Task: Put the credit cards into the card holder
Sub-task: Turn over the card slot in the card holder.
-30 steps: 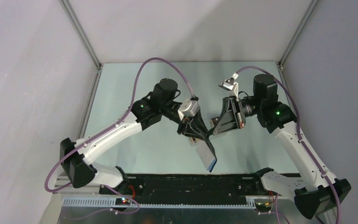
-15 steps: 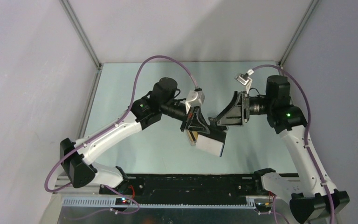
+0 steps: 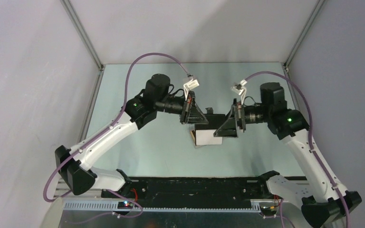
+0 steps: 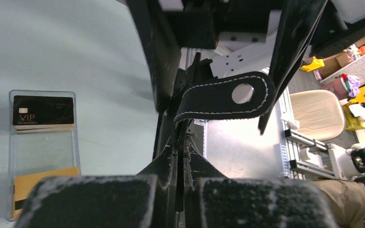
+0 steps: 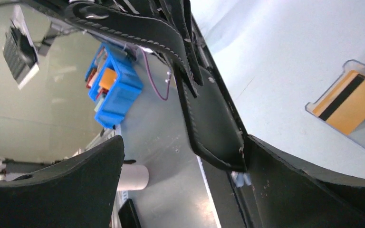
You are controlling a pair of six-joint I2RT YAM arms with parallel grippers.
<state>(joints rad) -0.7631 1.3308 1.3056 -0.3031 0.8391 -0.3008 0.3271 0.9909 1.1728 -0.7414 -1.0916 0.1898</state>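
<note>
The card holder (image 4: 218,97), soft black leather with white stitching and a rounded strap carrying a silvery snap, is pinched by its edge between the clenched left fingers (image 4: 90,202), whose pads look gritty. Its other end reaches between the spread right fingers (image 5: 52,185), which grip nothing. The credit cards (image 4: 43,114), one glossy black, others orange, lie off to the side of both in a clear plastic tray (image 4: 43,147) on the pale desk (image 4: 52,42).

White arms (image 3: 105,138) w/ blk joints (image 3: 77,172), purple cables (image 3: 145,59), green LEDs (image 3: 136,104).
</note>
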